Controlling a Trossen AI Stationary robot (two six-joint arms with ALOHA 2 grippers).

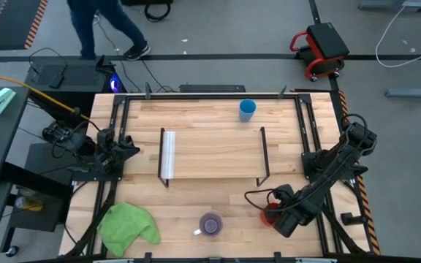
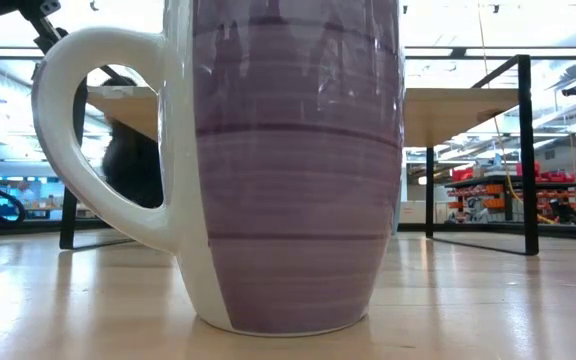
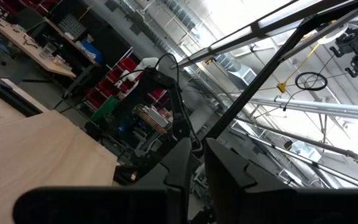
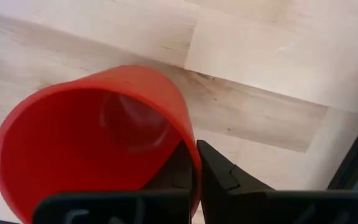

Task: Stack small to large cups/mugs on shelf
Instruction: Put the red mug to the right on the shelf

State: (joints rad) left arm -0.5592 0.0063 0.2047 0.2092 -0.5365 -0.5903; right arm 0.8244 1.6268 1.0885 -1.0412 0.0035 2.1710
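Near the table's front-right corner, the right gripper [image 4: 194,163] pinches the red mug's [image 4: 92,143] rim to lift it; the left gripper [image 3: 194,168], fingers together, waits at the left edge.

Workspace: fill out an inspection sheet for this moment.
Surface: wooden table, with the shelf standing on it, its top bare but for a white strip of something along the left end.
Job's things: blue cup behind the shelf; purple mug upright near the front edge; red cup at front right.
Clutter: green cloth at front left.
Grippers: right gripper pinching the red cup's rim, one jaw inside; left gripper parked at the table's left edge, jaws together.
Cables: yellow cable at left.
Surroundings: a person walking behind the table.
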